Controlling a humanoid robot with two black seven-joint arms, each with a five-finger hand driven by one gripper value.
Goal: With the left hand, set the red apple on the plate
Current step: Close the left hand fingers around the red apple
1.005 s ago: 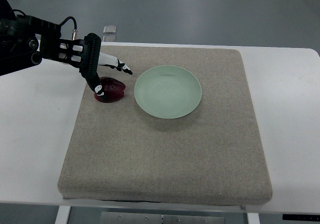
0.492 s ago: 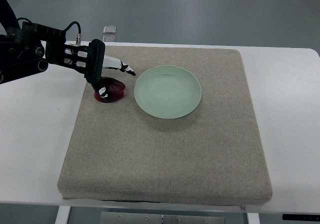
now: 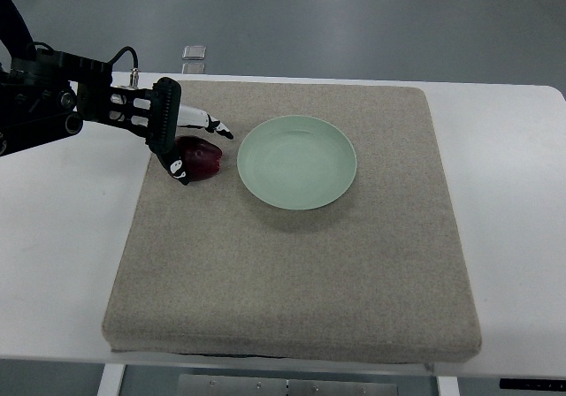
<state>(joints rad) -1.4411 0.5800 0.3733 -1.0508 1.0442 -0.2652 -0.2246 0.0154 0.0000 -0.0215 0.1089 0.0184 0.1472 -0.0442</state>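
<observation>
1. The left hand (image 3: 181,140) has crept a touch back toward the picture's left since half a second ago, and the red apple (image 3: 200,159) now sits a little higher against it, fingers still spread beside the fruit: not closing on it yet, so I can't call it a hold.
2. Biggest thing out here: the white table (image 3: 62,255), carrying the beige mat (image 3: 292,272) that covers only its middle; grey floor (image 3: 354,16) beyond.
3. The green plate (image 3: 297,162) lies on the mat just right of the apple, near but apart.
4. The apple rests on the mat, under the hand.
5. To do this well: I'd say settle the thumb low, wrap snugly before lifting, then carry it the short way right, clearing the rim.
</observation>
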